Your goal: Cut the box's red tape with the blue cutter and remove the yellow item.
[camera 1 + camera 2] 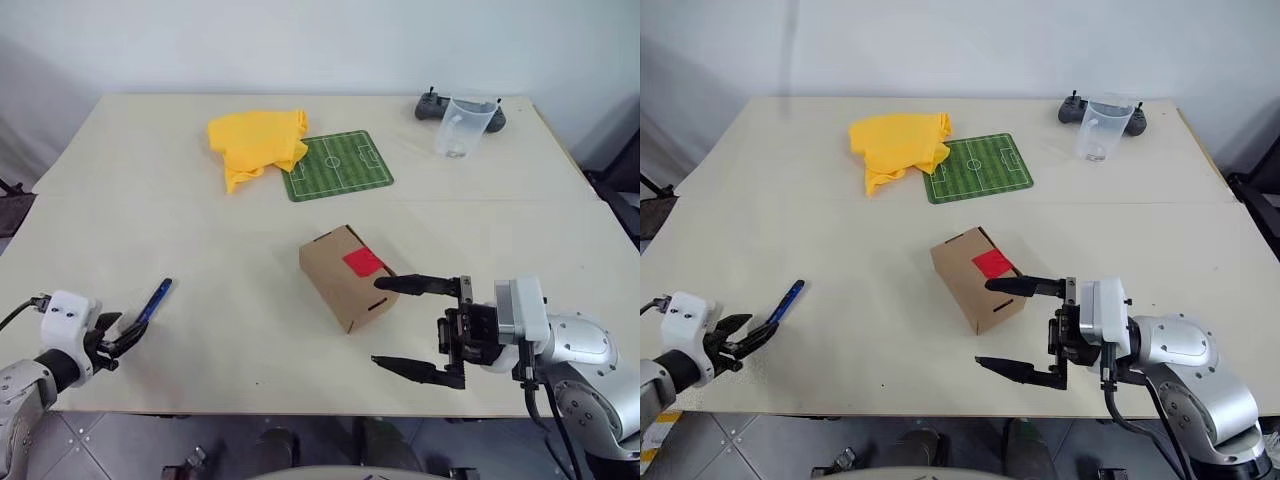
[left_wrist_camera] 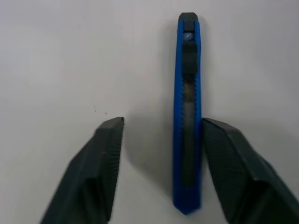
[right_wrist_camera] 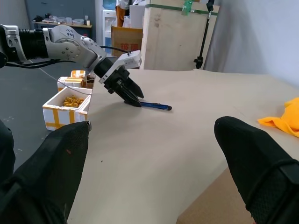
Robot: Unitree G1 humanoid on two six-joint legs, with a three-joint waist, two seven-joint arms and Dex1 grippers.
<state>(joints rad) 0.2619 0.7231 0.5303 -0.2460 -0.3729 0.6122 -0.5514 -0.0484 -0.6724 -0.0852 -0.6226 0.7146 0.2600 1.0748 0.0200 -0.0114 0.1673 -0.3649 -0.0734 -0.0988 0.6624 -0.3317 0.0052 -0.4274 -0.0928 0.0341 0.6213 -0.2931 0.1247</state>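
The blue cutter [image 1: 155, 300] lies flat on the table near its front left. My left gripper [image 1: 128, 335] is at the cutter's near end, open. In the left wrist view the cutter [image 2: 188, 116] lies between the fingers, against one finger [image 2: 233, 168] and with a gap to the other [image 2: 100, 163]. The brown box [image 1: 345, 280] stands closed mid-table with the red tape [image 1: 363, 263] on top. Just right of the box, my right gripper [image 1: 380, 322] is wide open, pointing left and holding nothing. The yellow item is in plain view.
A yellow cloth [image 1: 255, 143] and a green football-pitch mat [image 1: 337, 165] lie at the back middle. At the back right stand a clear plastic cup [image 1: 465, 125] and a black controller [image 1: 432, 106]. The table's front edge [image 1: 300, 410] runs just below both grippers.
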